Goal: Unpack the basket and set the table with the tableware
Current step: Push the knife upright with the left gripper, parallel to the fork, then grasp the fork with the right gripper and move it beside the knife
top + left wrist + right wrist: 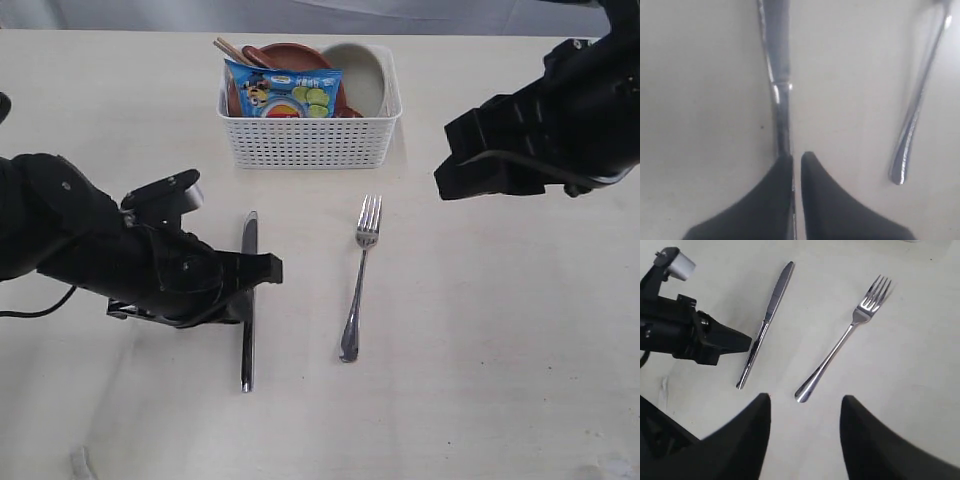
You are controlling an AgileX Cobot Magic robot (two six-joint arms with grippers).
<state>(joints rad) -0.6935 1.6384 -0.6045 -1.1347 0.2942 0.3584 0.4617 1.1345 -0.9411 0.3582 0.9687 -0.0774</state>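
While the white perforated plastic basket (310, 140) is sitting close to the far edge of the pale beige table (500, 350), wide bare tabletop is stretching away from it on both sides and toward the camera. One steel knife (247, 355) and one steel fork (358, 285) are lying flat in front of the basket, apart from it and from each other. They are lying roughly parallel, the knife off its left end and the fork below its right half.

Inside the basket, one blue chip bag (285, 92) is leaning ahead of one reddish-brown round plate (295, 55). One cream bowl (360, 75) is filling the right end, and wooden chopsticks (230, 50) are poking out at the back left corner.

Of the two black grippers, the left gripper (796, 157) is hanging low over the knife's handle, well clear of the basket. Its fingers are showing only a slit between them; they are not pinching the handle. The right gripper (805, 397) is hovering off the basket's right end, its jaws standing wide apart with nothing between them.

Only the exterior view is showing the basket and its load. The left wrist view is showing the handle running in under the fingertips.
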